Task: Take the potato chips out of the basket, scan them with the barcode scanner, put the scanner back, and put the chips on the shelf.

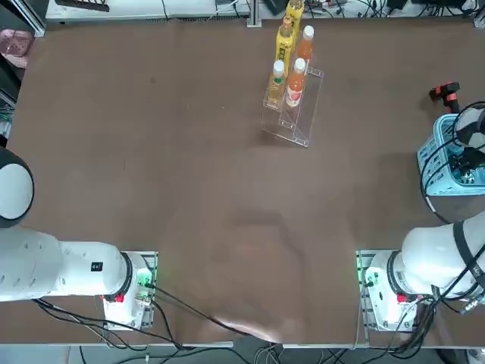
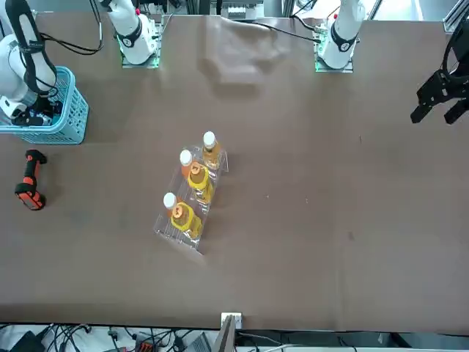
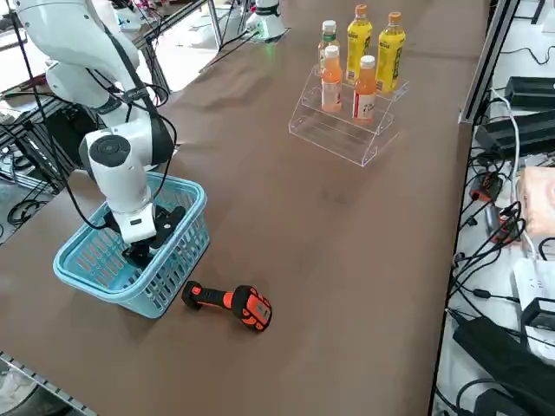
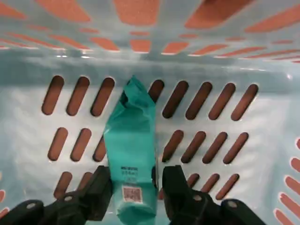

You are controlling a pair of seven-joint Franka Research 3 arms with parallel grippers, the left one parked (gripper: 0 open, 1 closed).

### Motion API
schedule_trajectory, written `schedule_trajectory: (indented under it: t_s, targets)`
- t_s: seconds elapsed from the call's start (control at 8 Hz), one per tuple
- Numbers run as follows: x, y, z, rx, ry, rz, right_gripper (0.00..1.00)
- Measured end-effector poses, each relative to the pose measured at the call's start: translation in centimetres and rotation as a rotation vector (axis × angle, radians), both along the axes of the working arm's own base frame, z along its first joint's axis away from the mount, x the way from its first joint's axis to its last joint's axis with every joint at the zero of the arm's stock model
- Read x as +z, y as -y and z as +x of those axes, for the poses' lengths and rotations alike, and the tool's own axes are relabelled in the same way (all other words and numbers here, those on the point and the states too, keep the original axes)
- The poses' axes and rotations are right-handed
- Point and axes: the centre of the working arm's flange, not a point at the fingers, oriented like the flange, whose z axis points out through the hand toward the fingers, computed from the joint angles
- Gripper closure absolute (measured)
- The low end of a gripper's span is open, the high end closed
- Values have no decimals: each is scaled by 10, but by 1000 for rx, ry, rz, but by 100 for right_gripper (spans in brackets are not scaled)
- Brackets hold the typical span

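The right arm reaches down into the light-blue basket (image 3: 130,260) at the lower left of the side view, its pincer (image 4: 136,190) sunk below the rim so that it can get at the goods on the floor of the basket. Seen from the wrist, the teal chip packet (image 4: 130,150) lies flat on the slotted floor, and the two black fingers (image 4: 101,192) stand on either side of its lower end, touching or nearly touching its edges; whether they already pinch it firmly cannot be told. The grip looks set low on the packet, near the printed code, which would likely leave most of the packet hanging free when lifted. The black-and-orange scanner (image 3: 230,303) lies on its side on the bench (image 3: 347,251) just beside the basket, close at hand for the scanning step. The clear stepped shelf (image 3: 342,126) stands well apart at the upper middle of the side view, its tiers holding orange and yellow bottles (image 3: 360,56), with its lowest step open for the chips.
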Motion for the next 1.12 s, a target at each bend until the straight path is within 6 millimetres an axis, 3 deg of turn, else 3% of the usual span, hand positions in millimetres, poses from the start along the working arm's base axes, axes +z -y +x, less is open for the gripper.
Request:
schedule_trajectory:
  t_s: [0.62, 1.12]
  targets:
    - [0, 0, 0, 0, 0, 0, 54]
    - [0, 0, 1, 1, 1, 0, 58]
